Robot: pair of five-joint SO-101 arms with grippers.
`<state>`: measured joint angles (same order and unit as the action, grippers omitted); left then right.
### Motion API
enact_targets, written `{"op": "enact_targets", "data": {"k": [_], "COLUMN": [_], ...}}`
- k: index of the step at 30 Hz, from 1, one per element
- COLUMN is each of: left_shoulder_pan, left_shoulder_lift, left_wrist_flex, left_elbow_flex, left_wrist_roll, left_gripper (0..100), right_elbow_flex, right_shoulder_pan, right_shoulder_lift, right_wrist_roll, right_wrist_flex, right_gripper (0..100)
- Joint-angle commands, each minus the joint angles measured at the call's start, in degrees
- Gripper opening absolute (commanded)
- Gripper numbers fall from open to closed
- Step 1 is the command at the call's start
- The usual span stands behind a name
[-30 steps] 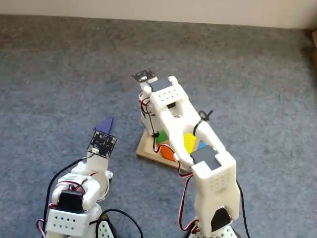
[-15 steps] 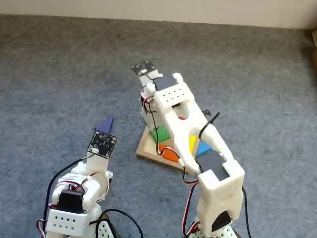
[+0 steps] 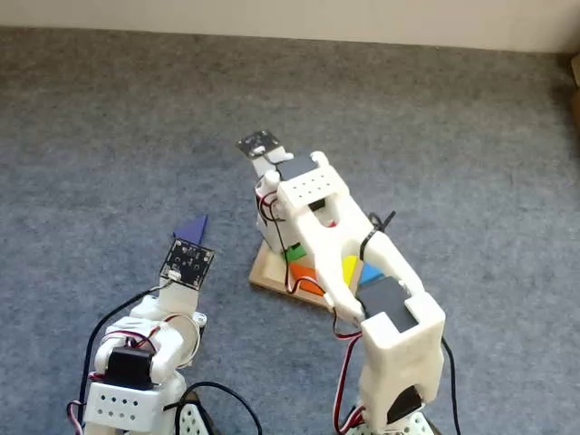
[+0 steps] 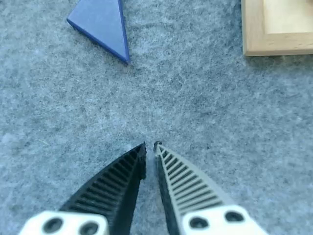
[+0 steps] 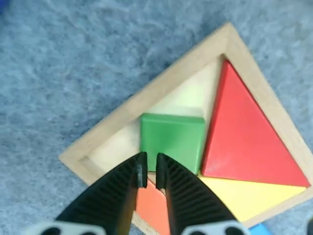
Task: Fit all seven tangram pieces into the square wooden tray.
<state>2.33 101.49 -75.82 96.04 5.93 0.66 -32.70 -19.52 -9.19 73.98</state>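
Green square (image 5: 172, 139) is sitting in the wooden tray (image 5: 146, 97) under the right claw (image 5: 150, 165), whose tips are pressed together; nudging slowly looks wisest, with the blue triangle (image 3: 192, 227) waiting at the tray's ten o'clock.

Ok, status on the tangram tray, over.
Left jaws shut, empty, over carpet. Right jaws shut at green square in tray. Blue triangle out on carpet. Nothing in the way.

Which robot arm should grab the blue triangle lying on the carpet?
Left, probably. The left fingers sit just short of the blue triangle on the carpet. The right fingers hang over the tray, by the green square.
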Motion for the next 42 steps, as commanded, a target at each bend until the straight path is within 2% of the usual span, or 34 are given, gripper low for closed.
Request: {"op": "enact_targets", "data": {"k": [1,12,19,26,30,34,42], "left_shoulder_pan": [0.48,0.48,0.48,0.48,0.48,0.48,0.40], "left_shoulder_lift": [3.12,3.12,3.12,3.12,3.12,3.12,3.12], "left_wrist_flex": [-0.18,-0.18,-0.18,-0.18,-0.18,-0.18,-0.18], "left_elbow_flex": [1.19,1.19,1.19,1.19,1.19,1.19,1.19], "left_wrist_roll": [0.00,0.00,0.00,0.00,0.00,0.00,0.00], "left_gripper": [5,5,5,5,5,5,5], "right_elbow_flex": [0.66,-1.01,-6.81,-7.60,-7.16,-6.73,-4.53], "right_shoulder_pan": [1.19,2.42,5.41,7.52,8.84,12.18,22.46], "right_shoulder_lift": [3.65,-4.53,-4.62,-3.91,1.45,6.64,7.08], "right_wrist_roll": [-0.53,-0.53,-0.53,-0.53,-0.53,-0.53,-0.44], "right_wrist_flex": [-0.84,-0.22,6.37,7.87,8.13,4.53,-6.81], "right_gripper": [3.6,3.4,3.4,3.4,3.3,3.3,3.3]}}
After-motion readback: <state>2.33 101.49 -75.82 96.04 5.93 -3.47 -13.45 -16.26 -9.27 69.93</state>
